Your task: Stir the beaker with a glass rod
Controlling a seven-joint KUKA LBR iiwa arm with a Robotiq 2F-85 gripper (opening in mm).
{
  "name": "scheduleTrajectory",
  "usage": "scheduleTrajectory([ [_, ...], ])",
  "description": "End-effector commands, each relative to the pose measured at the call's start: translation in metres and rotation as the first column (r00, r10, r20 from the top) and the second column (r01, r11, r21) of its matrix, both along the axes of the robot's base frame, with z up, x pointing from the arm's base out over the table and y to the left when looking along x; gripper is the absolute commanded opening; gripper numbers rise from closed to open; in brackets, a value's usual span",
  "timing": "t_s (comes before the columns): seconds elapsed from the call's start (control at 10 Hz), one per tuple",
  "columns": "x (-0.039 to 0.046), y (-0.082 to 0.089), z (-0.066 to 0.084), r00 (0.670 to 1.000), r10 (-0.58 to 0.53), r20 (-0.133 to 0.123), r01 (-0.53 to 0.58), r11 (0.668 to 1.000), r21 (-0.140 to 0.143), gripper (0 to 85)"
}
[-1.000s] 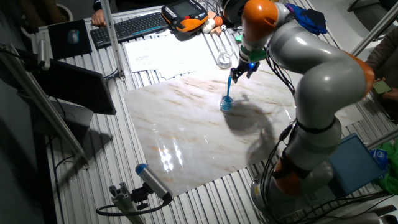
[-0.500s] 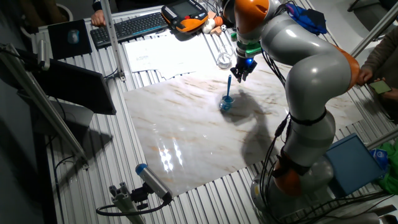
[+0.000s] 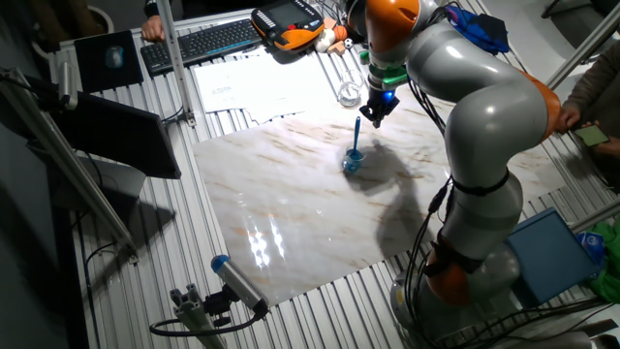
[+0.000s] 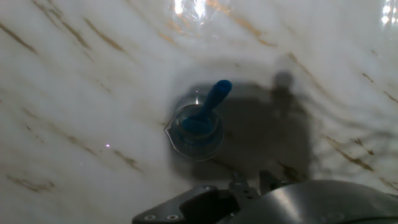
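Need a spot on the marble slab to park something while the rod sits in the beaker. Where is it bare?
Bare: the marble slab left of and in front of the beaker, down to its near edge. Crowded: behind the slab, where papers, keyboard and pendant lie. The gripper hangs just above the glass rod.

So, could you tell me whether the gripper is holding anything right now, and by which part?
Nothing is held: the gripper is above the glass rod, which leans free in the beaker, its top clear of the fingers.
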State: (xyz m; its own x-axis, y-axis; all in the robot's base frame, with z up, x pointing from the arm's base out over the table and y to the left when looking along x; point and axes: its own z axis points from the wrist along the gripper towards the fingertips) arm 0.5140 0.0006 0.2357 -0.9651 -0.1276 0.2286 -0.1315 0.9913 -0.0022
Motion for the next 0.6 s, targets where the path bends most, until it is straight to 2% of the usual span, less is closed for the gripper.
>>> scheduleTrajectory([
  [0.0, 0.0000, -0.0001, 0.0000, 1.000, 0.008, 0.000, -0.008, 1.000, 0.002, 0.0],
  [0.1, 0.0000, -0.0001, 0.0000, 1.000, -0.009, 0.004, 0.009, 1.000, 0.000, 0.0],
  [0.2, 0.0000, -0.0001, 0.0000, 0.999, -0.016, 0.028, 0.015, 1.000, 0.011, 0.0],
  [0.4, 0.0000, -0.0001, 0.0000, 0.999, -0.029, 0.041, 0.025, 0.995, 0.092, 0.0],
  [0.5, 0.0000, -0.0001, 0.0000, 0.998, -0.030, 0.058, 0.023, 0.994, 0.109, 0.0],
])
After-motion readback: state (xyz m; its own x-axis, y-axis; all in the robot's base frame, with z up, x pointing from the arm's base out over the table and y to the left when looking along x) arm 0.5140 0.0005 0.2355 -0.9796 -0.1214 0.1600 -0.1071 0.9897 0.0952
